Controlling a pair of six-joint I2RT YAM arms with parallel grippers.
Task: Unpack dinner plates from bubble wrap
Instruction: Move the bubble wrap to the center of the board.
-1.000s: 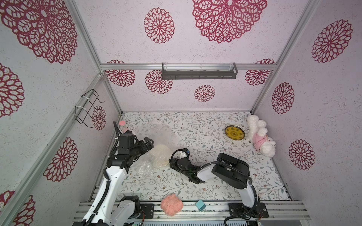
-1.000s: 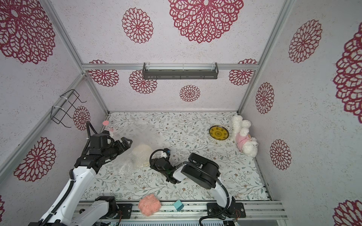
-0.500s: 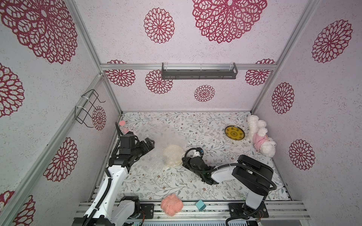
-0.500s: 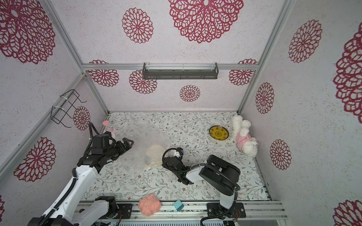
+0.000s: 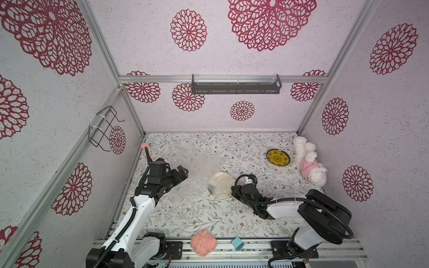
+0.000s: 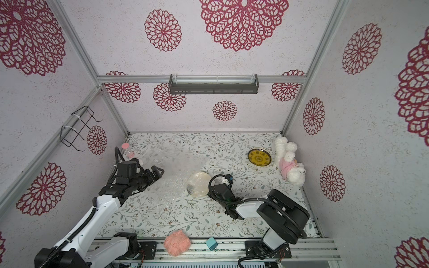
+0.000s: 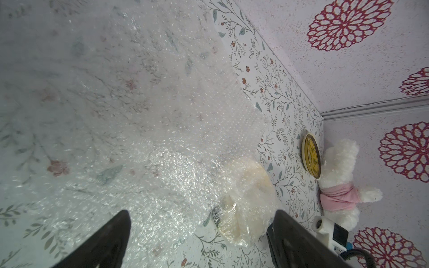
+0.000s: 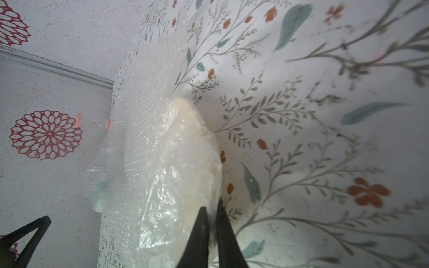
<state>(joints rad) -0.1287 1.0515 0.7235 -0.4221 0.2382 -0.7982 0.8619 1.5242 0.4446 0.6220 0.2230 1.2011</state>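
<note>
Below, floral tabletop (image 5: pixel 185 218) under bubble wrap (image 5: pixel 197 183); red-rosette walls (image 5: pixel 139 46)

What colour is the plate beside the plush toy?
Yellow plate, dark pattern; clearest in a top view.

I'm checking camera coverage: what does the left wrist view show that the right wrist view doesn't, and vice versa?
Left wrist only: the yellow plate, the white plush toy and both fingers of the left gripper, open. Right wrist only: both fingers of the right gripper, shut on the bubble wrap. Both: the wrapped cream plate, lying in that wrap on the floral table cover.
</note>
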